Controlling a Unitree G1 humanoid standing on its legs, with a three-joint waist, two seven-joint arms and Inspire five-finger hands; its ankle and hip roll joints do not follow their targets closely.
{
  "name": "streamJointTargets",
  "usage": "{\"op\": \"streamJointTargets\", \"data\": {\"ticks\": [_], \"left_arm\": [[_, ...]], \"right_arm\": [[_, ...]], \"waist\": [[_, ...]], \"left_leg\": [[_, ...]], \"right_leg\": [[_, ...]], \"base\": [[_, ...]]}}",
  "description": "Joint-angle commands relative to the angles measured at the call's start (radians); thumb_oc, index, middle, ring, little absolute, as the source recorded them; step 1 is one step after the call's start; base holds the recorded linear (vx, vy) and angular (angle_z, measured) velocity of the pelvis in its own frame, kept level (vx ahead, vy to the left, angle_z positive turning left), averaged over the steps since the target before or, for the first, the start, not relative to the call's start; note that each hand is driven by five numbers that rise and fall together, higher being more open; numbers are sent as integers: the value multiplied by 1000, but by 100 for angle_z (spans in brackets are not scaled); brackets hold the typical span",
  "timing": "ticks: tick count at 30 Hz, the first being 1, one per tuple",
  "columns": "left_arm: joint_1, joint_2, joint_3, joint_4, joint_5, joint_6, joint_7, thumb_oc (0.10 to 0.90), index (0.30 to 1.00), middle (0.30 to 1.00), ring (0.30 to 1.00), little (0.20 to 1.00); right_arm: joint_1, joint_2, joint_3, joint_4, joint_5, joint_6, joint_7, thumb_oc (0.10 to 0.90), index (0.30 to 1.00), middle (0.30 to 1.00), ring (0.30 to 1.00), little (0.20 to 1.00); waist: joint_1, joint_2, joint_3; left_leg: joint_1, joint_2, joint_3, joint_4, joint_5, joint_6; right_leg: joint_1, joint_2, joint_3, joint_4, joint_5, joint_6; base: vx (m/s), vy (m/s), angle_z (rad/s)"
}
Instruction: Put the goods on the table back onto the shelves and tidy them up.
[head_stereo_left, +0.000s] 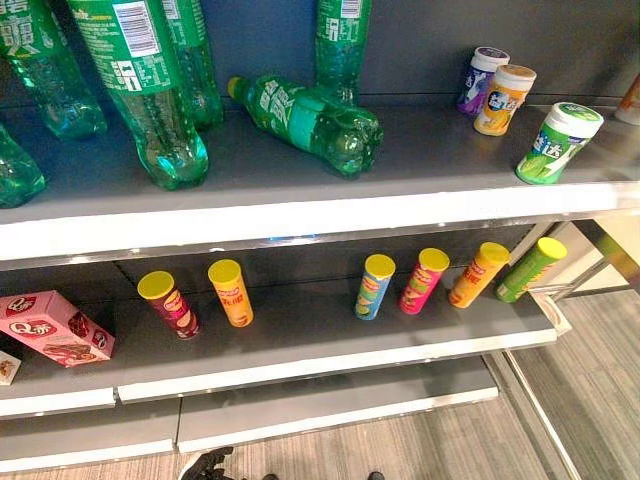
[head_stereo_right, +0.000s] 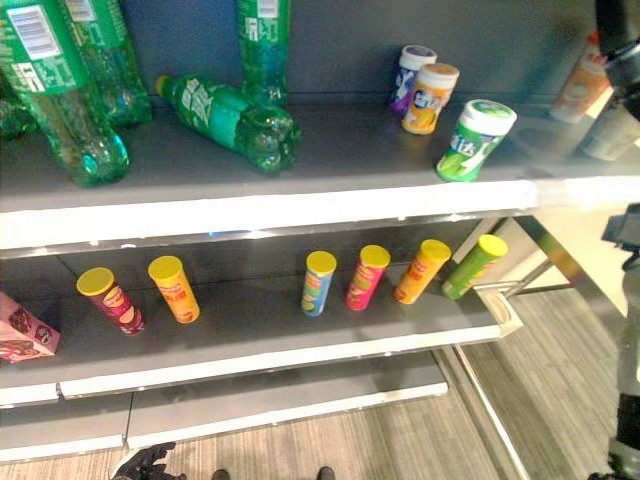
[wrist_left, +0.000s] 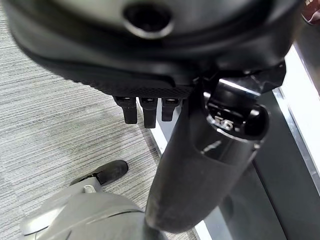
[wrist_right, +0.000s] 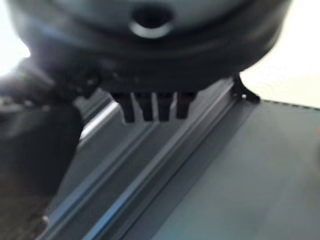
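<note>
A green soda bottle (head_stereo_left: 310, 118) lies on its side on the top shelf (head_stereo_left: 300, 215), among several upright green bottles (head_stereo_left: 145, 90). To the right stand a purple gum jar (head_stereo_left: 482, 78), an orange one (head_stereo_left: 503, 98) and a green one (head_stereo_left: 556, 142). An orange-and-white jar (head_stereo_right: 580, 85) shows blurred at the shelf's right end. My right hand (head_stereo_right: 618, 35) is raised beside it; its fingers (wrist_right: 150, 107) are straight over a dark shelf and hold nothing. My left hand (head_stereo_left: 205, 465) hangs low by the floor, its fingers (wrist_left: 145, 107) relaxed and empty.
Several chip cans stand on the middle shelf (head_stereo_left: 330, 360), from a dark red one (head_stereo_left: 168, 305) to a green one (head_stereo_left: 530, 268). A pink box (head_stereo_left: 55, 327) lies at its left end. A bare lower shelf (head_stereo_left: 330, 405) juts out above the wood-look floor (head_stereo_left: 590, 380).
</note>
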Motion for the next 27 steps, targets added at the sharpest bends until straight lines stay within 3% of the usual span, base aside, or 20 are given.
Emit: {"op": "streamJointTargets", "data": {"ticks": [1, 3, 5, 12, 20, 24, 27], "left_arm": [[-45, 21, -20, -17, -17, -29, 8, 800, 900, 900, 900, 900], [-48, 22, -9, -21, -17, -28, 6, 800, 900, 900, 900, 900], [-48, 25, 4, -18, -5, -23, 1, 800, 900, 900, 900, 900], [-59, 36, 13, -22, 4, -20, 4, 800, 900, 900, 900, 900], [-81, 68, 18, -54, -18, -20, 12, 800, 900, 900, 900, 900], [-73, 93, 39, -69, -47, -12, 7, 800, 900, 900, 900, 900], [-61, 104, 50, -63, -63, -7, 2, 800, 900, 900, 900, 900]], "right_arm": [[-59, 1, -81, -44, 67, -59, -7, 800, 900, 900, 900, 900], [-13, 28, -113, -41, 55, -45, -10, 800, 900, 900, 900, 900], [95, 117, -194, -22, 36, -25, -24, 800, 900, 900, 900, 900], [163, 215, -229, 25, 47, -20, -44, 800, 900, 900, 900, 900], [136, 248, -136, 76, 67, 1, -19, 800, 900, 900, 900, 900], [101, 259, -28, 116, 107, 35, 56, 800, 900, 900, 900, 900], [86, 248, 73, 146, 95, 83, 119, 800, 900, 900, 900, 900]], "waist": [[31, -17, -36], [22, -14, -33], [4, -6, -26], [-21, 1, -8], [-26, -2, 56], [6, 22, 61], [45, 18, 34]], "left_leg": [[69, 3, -28, 7, -165, -16], [66, 0, -25, 7, -165, -13], [55, -14, -17, 7, -168, 1], [42, -42, 4, 7, -172, 26], [18, -47, 52, 7, -159, 48], [-19, -12, 86, 7, -123, 50], [-64, 12, 109, 7, -88, 41]], "right_leg": [[23, -2, -56, 13, -32, 63], [15, -5, -51, 13, -27, 66], [-6, -17, -37, 14, -10, 76], [-51, -41, 4, 30, 22, 92], [-167, -64, 34, 156, 52, 109], [-141, -103, -11, 260, -15, 86], [-107, -154, -7, 303, -9, 88]], "base": [[-15, 62, -2], [-24, 69, -4], [-44, 123, -9], [-35, 97, -26], [-104, 49, -45], [-178, -66, -35], [-210, -255, -10]]}}
